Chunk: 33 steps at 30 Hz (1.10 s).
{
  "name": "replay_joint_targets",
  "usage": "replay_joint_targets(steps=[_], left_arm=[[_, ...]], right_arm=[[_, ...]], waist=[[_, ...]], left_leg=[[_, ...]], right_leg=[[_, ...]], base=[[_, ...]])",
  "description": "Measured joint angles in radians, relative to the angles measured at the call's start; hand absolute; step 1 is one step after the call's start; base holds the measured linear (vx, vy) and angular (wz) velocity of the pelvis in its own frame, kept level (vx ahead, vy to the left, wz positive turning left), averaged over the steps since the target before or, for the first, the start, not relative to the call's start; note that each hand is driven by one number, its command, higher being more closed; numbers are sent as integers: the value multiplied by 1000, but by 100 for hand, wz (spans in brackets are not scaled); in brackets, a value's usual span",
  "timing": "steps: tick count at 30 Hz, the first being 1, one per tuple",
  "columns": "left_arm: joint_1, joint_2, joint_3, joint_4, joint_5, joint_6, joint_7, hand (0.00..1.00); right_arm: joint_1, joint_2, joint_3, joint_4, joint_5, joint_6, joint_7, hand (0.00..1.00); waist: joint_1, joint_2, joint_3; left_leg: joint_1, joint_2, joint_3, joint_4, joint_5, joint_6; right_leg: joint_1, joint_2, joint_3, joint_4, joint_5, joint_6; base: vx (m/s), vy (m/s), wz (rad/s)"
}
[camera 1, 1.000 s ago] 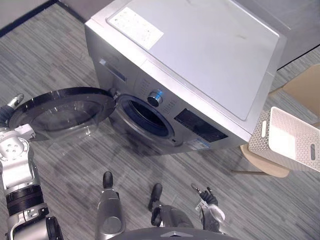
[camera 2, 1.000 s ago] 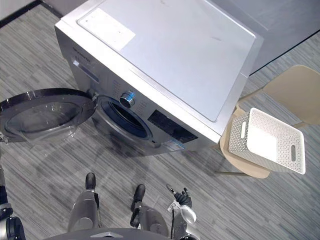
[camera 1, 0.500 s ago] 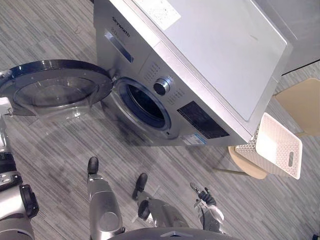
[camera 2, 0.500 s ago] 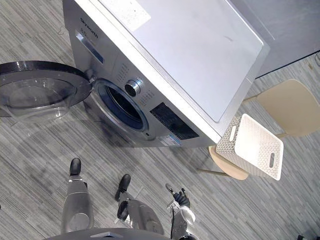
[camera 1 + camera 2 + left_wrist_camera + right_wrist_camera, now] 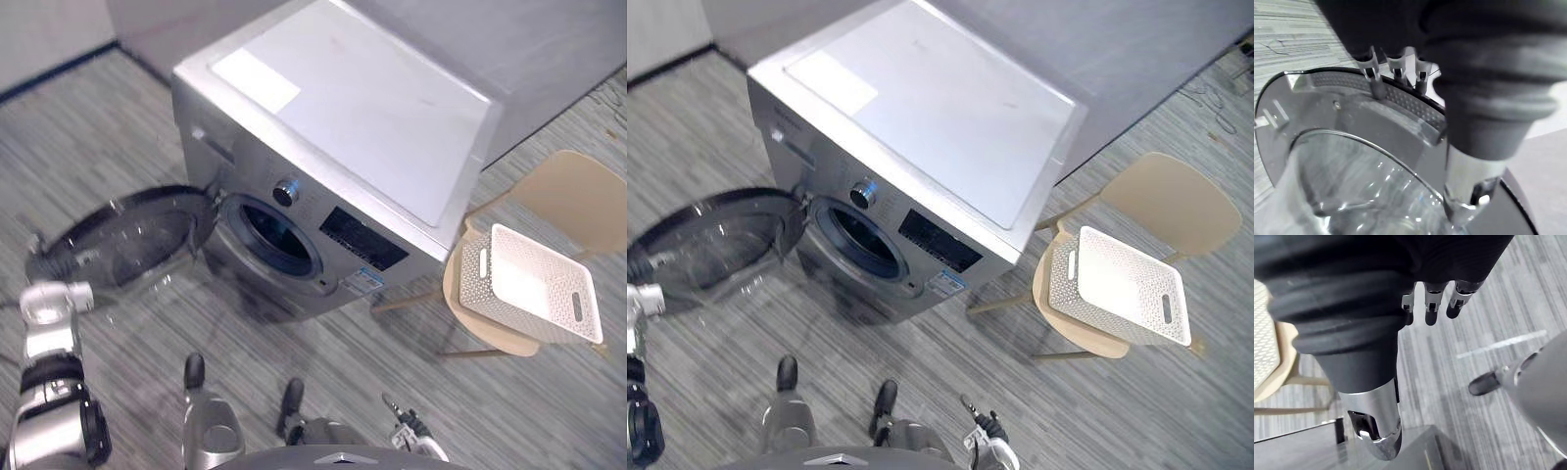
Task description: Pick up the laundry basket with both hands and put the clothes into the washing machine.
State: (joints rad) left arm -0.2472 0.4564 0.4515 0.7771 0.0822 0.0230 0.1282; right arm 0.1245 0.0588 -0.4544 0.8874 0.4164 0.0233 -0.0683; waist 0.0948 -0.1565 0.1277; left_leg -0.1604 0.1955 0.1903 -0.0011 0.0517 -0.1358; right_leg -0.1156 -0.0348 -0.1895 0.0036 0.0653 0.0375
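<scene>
Well beyond the right hand (image 5: 1431,311), whose fingers hang loose and empty, the white laundry basket (image 5: 534,284) sits on a beige chair (image 5: 573,191). Left hand (image 5: 1396,71), fingers relaxed, hovers by the washer door (image 5: 1352,127). Likely light, stiff plastic; grip both slot handles.

The grey striped floor (image 5: 549,411) is bearing everything here. The washing machine (image 5: 343,117) is standing on it, its round door (image 5: 127,245) hanging open low over the floor. Just beside the machine a beige chair (image 5: 1176,201) is standing, carrying the white laundry basket (image 5: 1122,284) on its seat.
</scene>
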Motion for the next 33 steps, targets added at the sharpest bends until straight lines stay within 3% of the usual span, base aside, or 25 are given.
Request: replay_joint_targets(steps=[3, 5, 6, 7, 8, 9, 11, 12, 16, 18, 21, 25, 29, 33], left_arm=[[98, -68, -121, 10, 23, -8, -2, 0], [141, -113, -220, 31, 29, -7, -3, 0], [160, -142, -289, 48, 27, 2, -6, 0], [187, -160, -393, 50, 18, 7, -39, 0], [195, -164, -444, 46, 18, 10, -52, 0], [204, -170, -497, 36, 14, 10, -60, 0], [240, -191, -645, -54, -31, 1, -95, 0], [249, -193, -745, -87, -61, 5, -127, 0], [209, -287, -1008, -231, -155, -5, -232, 0], [153, -332, -1027, -260, -172, -15, -245, 0], [47, -340, -1017, -256, -210, -36, -235, 0], [-50, -340, -882, -182, -234, -52, -164, 0], [-82, -342, -757, -58, -234, -60, -87, 0], [-45, -339, -650, 33, -211, -54, -55, 0]], right_arm=[[4, -18, 0, 40, -35, 6, 0, 0], [9, -26, 1, 48, -53, 5, 0, 0], [11, -33, 6, 52, -62, 1, 1, 0], [22, -35, 15, 57, -64, 2, 1, 0], [22, -29, 22, 59, -66, 2, 1, 0], [19, -24, 23, 65, -68, 2, 2, 0], [2, -19, 20, 74, -67, 2, 1, 0], [14, -17, 21, 74, -67, 1, 1, 0], [12, -30, 24, 70, -59, -22, -1, 0], [26, -30, 28, 68, -60, -22, -1, 0], [55, -33, 28, 60, -60, -25, -5, 0], [110, -40, 22, 59, -61, -27, -7, 0], [140, -40, 20, 59, -61, -27, -9, 0], [140, -37, 1, 63, -61, -27, -12, 0]], waist=[[-22, 37, -23], [-37, 43, -41], [-48, 50, -41], [-59, 64, -58], [-66, 75, -73], [-77, 84, -79], [-101, 70, -82], [-112, 37, -104], [-162, 64, -121], [-186, 73, -126], [-221, 96, -130], [-262, 115, -126], [-283, 118, -127], [-278, 123, -126]], left_leg=[[61, -42, -5, -85, 18, 7], [64, -89, -4, -46, 13, 16], [74, -120, -4, 39, -5, 38], [127, -137, -5, -50, -22, 72], [130, -139, 1, -84, -22, 70], [107, -133, 1, -87, -21, 69], [92, -142, 1, -87, -18, 68], [99, -175, 5, -87, -17, 69], [127, -197, 57, -87, -12, 78], [133, -197, 93, -87, -13, 80], [136, -191, 159, -87, -15, 84], [164, -174, 243, -87, -18, 88], [184, -154, 285, -87, -24, 96], [200, -146, 286, -87, -28, 91]], right_leg=[[-10, -36, 9, 46, -45, 14], [-11, -89, 9, 50, -49, 23], [9, -106, 18, 30, -46, 33], [24, -102, 25, -15, -50, 57], [23, -100, 31, -38, -66, 81], [24, -90, 34, -45, -63, 80], [3, -83, 47, 43, -57, 62], [22, -91, 66, 55, -77, 58], [7, -103, 145, 64, -86, 71], [4, -97, 185, 40, -81, 63], [-8, -87, 238, -2, -59, 30], [7, -66, 294, -49, -24, -21], [12, -49, 299, -60, -19, -29], [15, -41, 292, -56, -2, -16]], base=[[-84, 78, 10], [-52, 135, 17], [74, 202, 0], [56, 190, -3], [7, 159, -5], [-79, 80, 0], [-53, 102, 6], [17, 73, 1], [-12, 99, -45], [-2, 61, -58], [-3, 47, -79], [15, 2, -73], [45, -43, -41], [108, -50, -3]])
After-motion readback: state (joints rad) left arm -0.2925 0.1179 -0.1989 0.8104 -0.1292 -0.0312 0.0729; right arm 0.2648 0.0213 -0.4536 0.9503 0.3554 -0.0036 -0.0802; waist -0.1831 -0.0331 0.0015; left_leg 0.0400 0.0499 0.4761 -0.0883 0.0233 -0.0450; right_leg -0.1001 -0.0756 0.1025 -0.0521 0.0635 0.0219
